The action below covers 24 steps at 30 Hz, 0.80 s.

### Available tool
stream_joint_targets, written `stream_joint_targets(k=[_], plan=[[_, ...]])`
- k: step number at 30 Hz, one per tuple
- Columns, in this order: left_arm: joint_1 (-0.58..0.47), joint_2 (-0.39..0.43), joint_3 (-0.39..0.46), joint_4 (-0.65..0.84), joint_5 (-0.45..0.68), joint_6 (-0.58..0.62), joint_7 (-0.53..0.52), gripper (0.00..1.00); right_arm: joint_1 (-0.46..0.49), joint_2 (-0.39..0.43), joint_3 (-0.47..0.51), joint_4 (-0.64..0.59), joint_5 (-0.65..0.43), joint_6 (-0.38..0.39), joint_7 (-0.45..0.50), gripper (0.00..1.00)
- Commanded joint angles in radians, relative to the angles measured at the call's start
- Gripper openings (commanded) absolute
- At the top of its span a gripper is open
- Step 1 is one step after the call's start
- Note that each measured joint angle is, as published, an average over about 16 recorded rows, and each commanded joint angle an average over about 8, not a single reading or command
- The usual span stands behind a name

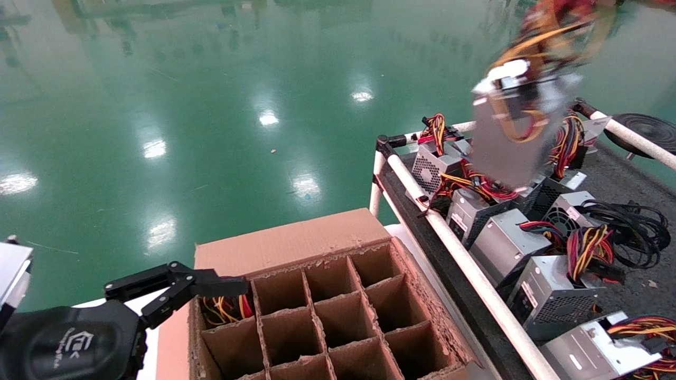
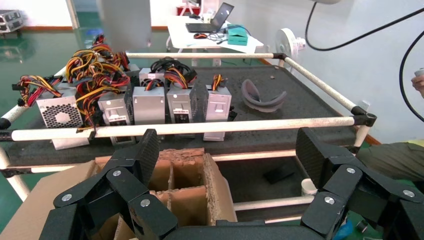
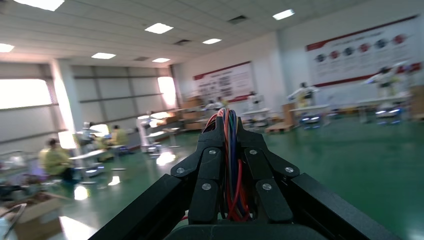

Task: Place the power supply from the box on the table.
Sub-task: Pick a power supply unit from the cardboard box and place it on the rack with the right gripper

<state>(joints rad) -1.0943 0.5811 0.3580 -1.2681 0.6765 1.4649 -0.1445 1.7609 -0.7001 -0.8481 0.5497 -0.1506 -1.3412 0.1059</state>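
Left gripper [image 1: 211, 289] parked low at the far-left corner of the box [image 1: 296, 240], jaws spread wide with nothing between them; the left wrist view shows the same, its fingers [image 2: 145, 155] well apart over the carton's corner cells. Box sits just beside the table rail [image 1: 475, 274], divider grid of square cells with ragged edges; one cell at the left edge, under the left gripper's fingers, holds a bundle of red and yellow wires [image 1: 224, 309], the other visible cells look vacant. Right of the box is the table [image 1: 623, 184], dark grey surface inside the white tube rail, carrying a row of silver-grey units [image 1: 504, 245] with fan grilles, mesh vents and tangled cabling; a loose coil of black cable [image 1: 634, 227] lies on the far right side of that row. Power supply [image 1: 515, 142] hangs in the air above the far end of the table, over the units there, not touching them, tilted with its wires upward. Right gripper [image 3: 231, 165] is clamped tight on that wire bundle [image 3: 232, 150]: the right wrist view shows red, blue and orange leads pinched between the closed fingers. In the head view the gripper itself is motion-smeared at the top right, only the wires [image 1: 549, 37] and the hanging case can be made out.
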Motion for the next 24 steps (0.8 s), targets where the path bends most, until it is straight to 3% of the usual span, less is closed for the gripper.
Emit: stream_joint_targets(k=[1,13,24], plan=[[0.0,0.0,0.0,0.0,0.0,0.0,0.0,1.0,0.007,0.054,0.005,0.031,-0.003,0.014,0.004,0.0],[0.0,0.0,0.0,0.0,0.0,0.0,0.0,1.0,-0.112,0.35,0.031,0.166,0.05,0.034,0.005,0.0],[0.0,0.0,0.0,0.0,0.0,0.0,0.0,1.0,-0.333,0.531,0.028,0.165,0.234,0.01,-0.068,0.0]])
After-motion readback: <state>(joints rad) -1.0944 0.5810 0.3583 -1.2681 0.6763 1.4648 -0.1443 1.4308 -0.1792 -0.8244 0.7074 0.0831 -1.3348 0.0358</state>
